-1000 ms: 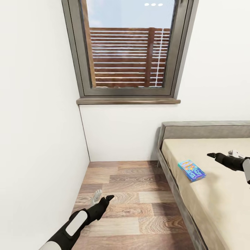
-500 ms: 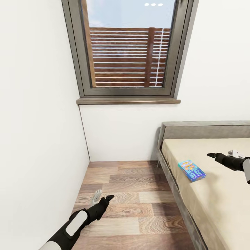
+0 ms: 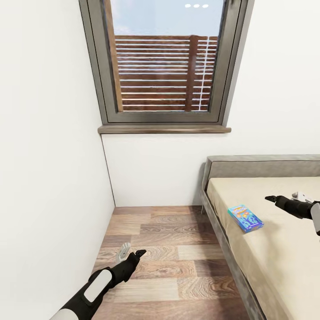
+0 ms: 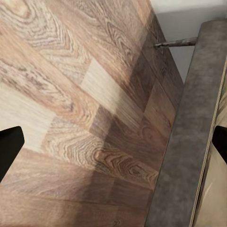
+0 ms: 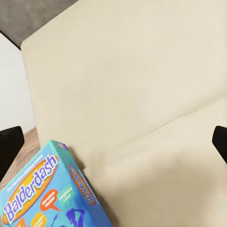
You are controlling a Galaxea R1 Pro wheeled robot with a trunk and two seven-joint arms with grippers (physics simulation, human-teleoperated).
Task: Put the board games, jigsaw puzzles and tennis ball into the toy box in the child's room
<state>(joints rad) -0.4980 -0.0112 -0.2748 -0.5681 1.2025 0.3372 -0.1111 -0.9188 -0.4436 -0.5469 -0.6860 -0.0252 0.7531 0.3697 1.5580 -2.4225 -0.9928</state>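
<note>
A window [image 3: 164, 62] sits high in the far wall, a brown slatted fence behind its glass. Below it to the right stands the bed [image 3: 284, 249], grey headboard against that wall. Wood floor [image 3: 169, 262] runs beside the bed.

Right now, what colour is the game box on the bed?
Bright blue, with "Balderdash" on an orange oval; the game box shows best in the right wrist view.

You had one board game [image 3: 245, 218] in sight, a blue box lettered "Balderdash" [image 5: 45, 194], lying flat on the one bed [image 3: 275, 249]. You also had one window [image 3: 164, 62] with one sill [image 3: 164, 129] below it. Two arms reached into the head view, each ending in one gripper: the left gripper [image 3: 130, 253] and the right gripper [image 3: 284, 198].
</note>
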